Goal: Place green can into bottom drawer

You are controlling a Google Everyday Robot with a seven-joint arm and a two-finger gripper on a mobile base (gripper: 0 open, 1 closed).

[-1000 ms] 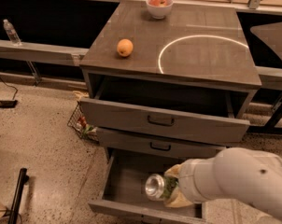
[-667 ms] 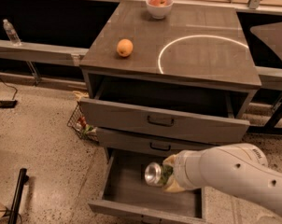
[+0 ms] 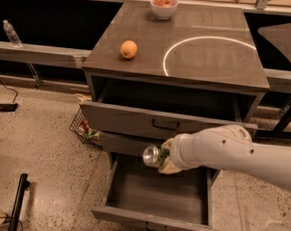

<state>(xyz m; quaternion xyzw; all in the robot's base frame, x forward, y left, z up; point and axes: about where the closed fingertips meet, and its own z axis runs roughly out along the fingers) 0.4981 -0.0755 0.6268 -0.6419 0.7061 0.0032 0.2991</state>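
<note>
The green can [image 3: 153,155] shows its shiny silver end and a strip of green body. My gripper [image 3: 164,159] is shut on it at the end of my white arm [image 3: 232,153], which comes in from the right. The can hangs above the open bottom drawer [image 3: 157,192], in front of the middle drawer's face. The bottom drawer is pulled out, a grey box with a bare floor. The top drawer [image 3: 150,121] is also pulled partly out.
An orange [image 3: 128,49] lies on the cabinet top [image 3: 184,47]. A white bowl of fruit [image 3: 164,5] stands at its back edge. A wire basket [image 3: 85,129] sits on the floor left of the cabinet. A water bottle [image 3: 11,32] stands on the far left ledge.
My arm has dipped a little and moved with the can, still above the bottom drawer, nearer the middle drawer's face.
</note>
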